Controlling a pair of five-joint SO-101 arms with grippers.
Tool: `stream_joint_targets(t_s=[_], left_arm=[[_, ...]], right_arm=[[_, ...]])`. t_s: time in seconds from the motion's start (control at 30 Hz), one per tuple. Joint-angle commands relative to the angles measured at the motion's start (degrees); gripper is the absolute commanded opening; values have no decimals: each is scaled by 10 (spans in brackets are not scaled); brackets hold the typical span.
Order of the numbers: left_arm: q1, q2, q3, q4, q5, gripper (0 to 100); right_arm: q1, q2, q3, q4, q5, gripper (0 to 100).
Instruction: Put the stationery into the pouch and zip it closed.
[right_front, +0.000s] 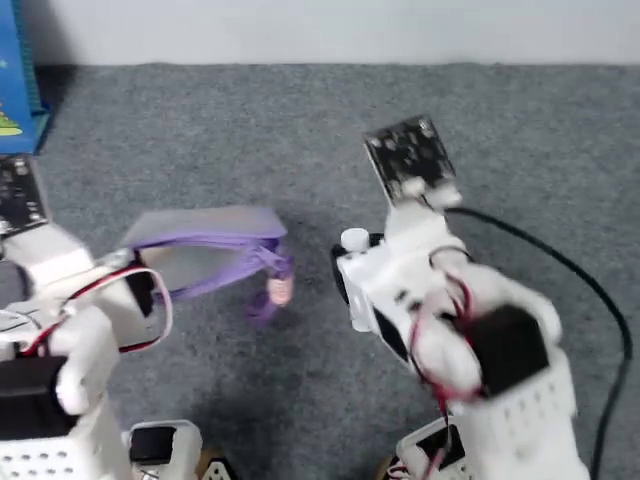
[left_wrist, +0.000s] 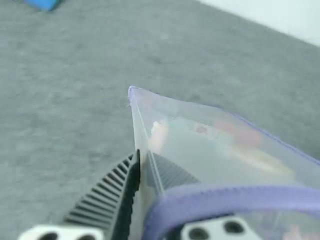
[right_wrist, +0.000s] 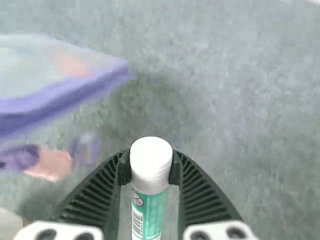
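Now | my right pincer (right_wrist: 150, 162) grips the glue stick (right_wrist: 149, 192), cap first, near the pouch (right_front: 205, 245) | my left pincer (left_wrist: 147, 162) pinches the pouch's edge over the gray carpet | I think I must go slow, aim at the open side, let go inside.

White plastic arms (right_front: 400, 270), black motor blocks (right_front: 510, 345), red and black cables (right_front: 455, 297), circuit boards (right_front: 410, 155), right hand (right_wrist: 150, 162) with ribbed black fingers (right_wrist: 197, 192).
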Motion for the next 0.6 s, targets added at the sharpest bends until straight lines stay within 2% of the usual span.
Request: stream_joint_targets(t_s=[0.0, 0.13, 0.3, 0.47, 0.57], left_arm=[[39, 4, 8, 9, 29, 12], [43, 4, 87, 8, 27, 12], [43, 5, 124, 8, 19, 12], [43, 5, 149, 8, -30, 12], [43, 5, 151, 8, -33, 12]], right_arm=[[-3, -101, 39, -59, -5, 8], [-3, -186, 115, -129, -5, 8], [-9, -262, 189, -247, -9, 8], [-98, -306, 230, -335, -9, 8], [-160, -313, 268, -399, -7, 8]])
